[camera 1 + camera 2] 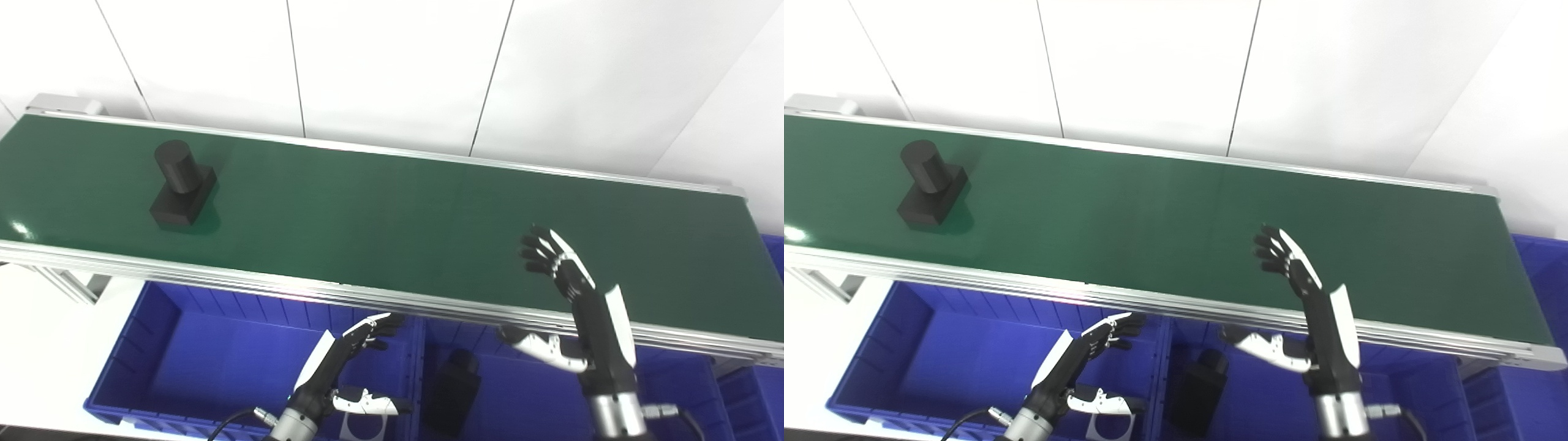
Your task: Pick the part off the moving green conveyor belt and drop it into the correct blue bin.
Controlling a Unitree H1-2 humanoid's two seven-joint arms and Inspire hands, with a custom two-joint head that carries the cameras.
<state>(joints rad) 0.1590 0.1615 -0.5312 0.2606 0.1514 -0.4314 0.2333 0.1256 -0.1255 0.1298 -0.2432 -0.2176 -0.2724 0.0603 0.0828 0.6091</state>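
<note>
- We hold our right robot hand [566, 269] empty, fingers spread, over the green conveyor belt [392, 208], awaiting the distant black block-and-cylinder part [182, 184].
- Our left robot hand [349, 361] waits spread above the blue plastic bin [153, 343].

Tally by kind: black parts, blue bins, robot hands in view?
Black parts: 2, one on the belt, one in the middle bin
Blue bins: 3, left, middle, right
Hands: 2, left hand, right hand
Total: 7
</note>
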